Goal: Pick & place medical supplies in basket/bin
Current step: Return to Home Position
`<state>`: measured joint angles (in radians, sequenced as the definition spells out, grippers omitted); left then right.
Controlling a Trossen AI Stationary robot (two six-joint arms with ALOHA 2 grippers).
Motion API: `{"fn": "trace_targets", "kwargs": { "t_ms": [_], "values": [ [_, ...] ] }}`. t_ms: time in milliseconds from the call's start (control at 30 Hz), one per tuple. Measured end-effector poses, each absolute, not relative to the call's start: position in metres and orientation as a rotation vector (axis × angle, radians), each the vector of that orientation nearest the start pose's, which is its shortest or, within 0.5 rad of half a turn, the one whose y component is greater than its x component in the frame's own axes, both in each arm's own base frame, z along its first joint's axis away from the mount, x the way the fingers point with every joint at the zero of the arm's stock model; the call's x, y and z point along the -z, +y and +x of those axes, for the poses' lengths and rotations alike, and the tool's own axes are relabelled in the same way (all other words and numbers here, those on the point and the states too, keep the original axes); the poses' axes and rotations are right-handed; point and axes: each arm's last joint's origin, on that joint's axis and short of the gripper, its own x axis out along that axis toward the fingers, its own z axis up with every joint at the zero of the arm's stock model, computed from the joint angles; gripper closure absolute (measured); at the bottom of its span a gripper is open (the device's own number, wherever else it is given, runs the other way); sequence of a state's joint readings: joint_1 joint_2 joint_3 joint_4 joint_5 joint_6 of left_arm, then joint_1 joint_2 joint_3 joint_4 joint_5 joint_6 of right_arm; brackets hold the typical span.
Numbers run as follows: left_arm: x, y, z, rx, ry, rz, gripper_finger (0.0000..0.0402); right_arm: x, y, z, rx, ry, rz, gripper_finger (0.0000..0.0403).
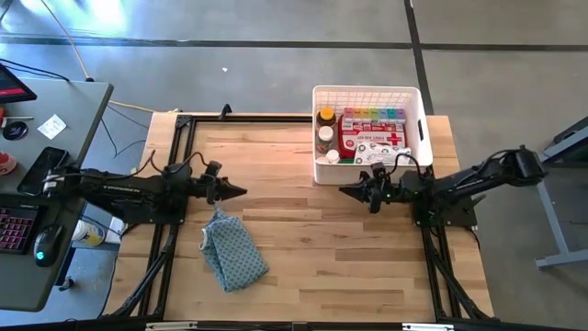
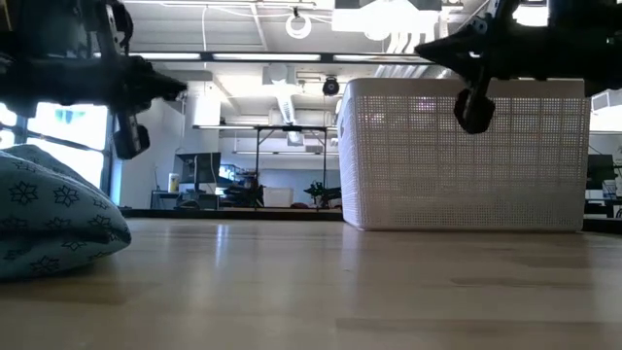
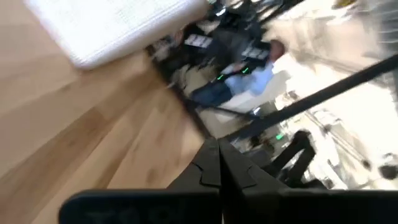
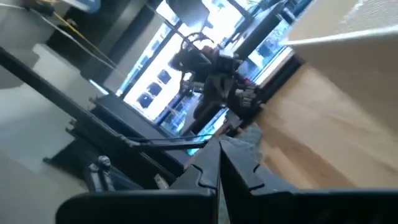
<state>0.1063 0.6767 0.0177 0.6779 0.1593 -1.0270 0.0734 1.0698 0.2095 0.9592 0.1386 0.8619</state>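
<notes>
1. Bin (image 1: 367, 90) sits at the worktop's (image 1: 303, 276) 1 o'clock, holding the supplies (image 1: 372, 136).
2. Right gripper (image 1: 344, 191) hovers at the bin's 6 o'clock, jaws together.
3. Left gripper (image 1: 241, 191) hovers at 9 o'clock, jaws together; cloth (image 1: 234, 253) lies at 8.

The white bin (image 1: 367, 90) held the medical supplies (image 1: 372, 138); left gripper (image 1: 241, 191) and right gripper (image 1: 344, 191) pointed at each other, a patterned cloth (image 1: 234, 250) near the left.
</notes>
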Motion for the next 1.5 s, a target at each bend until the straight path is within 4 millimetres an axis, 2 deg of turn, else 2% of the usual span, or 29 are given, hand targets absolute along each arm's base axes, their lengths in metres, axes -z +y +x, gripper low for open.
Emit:
{"fn": "trace_targets", "kwargs": {
  "t_ms": [167,300,467,700,833,1067,1200,1333,1500],
  "values": [
    [-0.164,0.019,0.134,0.122,0.103,-1.039,0.0372,-0.185,-0.009,0.171,0.06,-0.165,0.929,0.0403],
    [-0.165,0.027,0.129,0.097,0.084,-1.02,0.038,-0.175,-0.01,0.151,0.014,-0.215,0.988,0.0403],
    [-0.169,0.038,0.123,0.031,0.011,-0.997,0.0379,-0.176,-0.007,0.148,0.012,-0.19,0.983,0.0403],
    [-0.168,0.044,0.12,0.005,0.008,-0.995,0.032,-0.176,-0.001,0.149,0.044,-0.194,0.947,0.0403],
    [-0.167,0.043,0.12,0.004,0.014,-0.949,0.0305,-0.175,0.001,0.149,0.037,-0.178,0.871,0.0403],
    [-0.164,0.043,0.12,-0.008,0.037,-0.793,0.0312,-0.175,0.002,0.149,0.004,-0.163,0.789,0.0403],
    [-0.161,0.045,0.12,-0.068,0.043,-0.682,0.032,-0.174,0.005,0.149,-0.067,-0.115,0.605,0.0403],
    [-0.16,0.047,0.12,-0.137,0.041,-0.664,0.0324,-0.172,0.005,0.149,-0.066,-0.099,0.454,0.0402],
    [-0.159,0.048,0.119,-0.169,0.033,-0.663,0.0321,-0.172,0.005,0.149,-0.051,-0.103,0.438,0.0402]
  ]
}}
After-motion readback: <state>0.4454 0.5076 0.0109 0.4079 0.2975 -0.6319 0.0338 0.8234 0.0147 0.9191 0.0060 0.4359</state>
